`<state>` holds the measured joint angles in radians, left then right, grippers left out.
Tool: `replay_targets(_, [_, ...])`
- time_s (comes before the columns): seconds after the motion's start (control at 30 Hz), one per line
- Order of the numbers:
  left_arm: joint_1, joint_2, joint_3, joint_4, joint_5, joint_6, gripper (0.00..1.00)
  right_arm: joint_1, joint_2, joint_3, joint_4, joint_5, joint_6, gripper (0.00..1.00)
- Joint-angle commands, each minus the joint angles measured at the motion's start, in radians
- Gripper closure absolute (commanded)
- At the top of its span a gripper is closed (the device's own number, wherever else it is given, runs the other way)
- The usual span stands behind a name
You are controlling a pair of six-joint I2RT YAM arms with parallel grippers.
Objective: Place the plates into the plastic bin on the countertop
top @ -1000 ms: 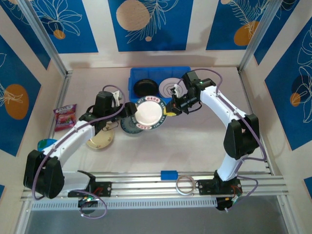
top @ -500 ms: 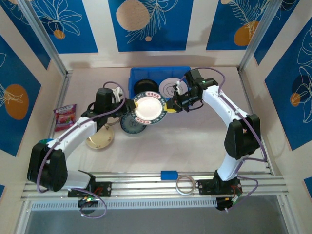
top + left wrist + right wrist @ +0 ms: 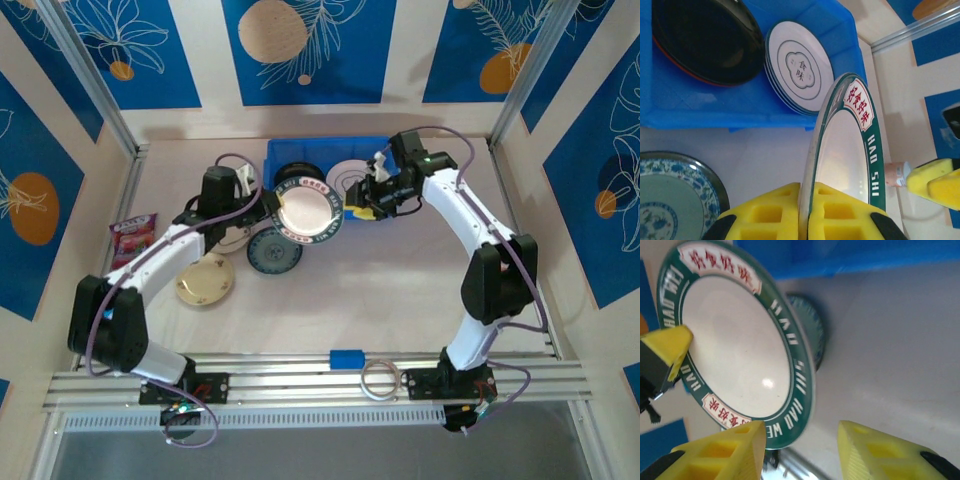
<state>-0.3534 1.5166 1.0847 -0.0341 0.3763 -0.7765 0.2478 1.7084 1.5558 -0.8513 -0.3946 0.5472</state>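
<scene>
Left gripper (image 3: 806, 191) is clamped on the near rim of the green-rimmed plate (image 3: 842, 160), one yellow pad on each face. The plate is held on edge, tilted, above the countertop (image 3: 400, 290) just near of the plastic bin (image 3: 330, 148), not in it.

Plate writing: white "HAO SHI" on the dark green rim, plus white panels with red Chinese characters. The right wrist view shows "HAO SHI" and "HAO WEI" round the rim and two red-character panels.

Right gripper (image 3: 800, 432) is at the plate's right edge with its jaws spread. The rim lies in the gap close to one finger, and I can't tell if it touches.

In the bin, the black plate (image 3: 705, 40) is on the left and the grey-patterned plate (image 3: 800, 70) on the right, with two grey Chinese characters in a centre medallion.

The teal plate (image 3: 275, 250) lies flat on the countertop just near of the held plate. The cream plate (image 3: 205, 280) is further near-left.

The pink snack packet (image 3: 133, 235) is far left, its print too small to read. The blue block (image 3: 347, 357) and tape ring (image 3: 380, 380) sit at the near rail.
</scene>
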Motion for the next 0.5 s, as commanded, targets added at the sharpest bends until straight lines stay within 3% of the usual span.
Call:
replay_targets(0.0, [0.008, 0.056, 0.122, 0.035, -0.015, 0.012, 1.0, -0.061, -0.132, -0.077, 0.113, 0.117, 0.088, 0.57])
replay_targets(0.1, [0.008, 0.131, 0.22, 0.029, -0.026, 0.011, 1.0, -0.092, -0.198, -0.146, 0.166, 0.167, 0.119, 0.58])
replay_targets(0.47, [-0.018, 0.351, 0.506, -0.042, -0.084, 0.057, 1.0, -0.152, -0.273, -0.278, 0.255, 0.172, 0.17, 0.58])
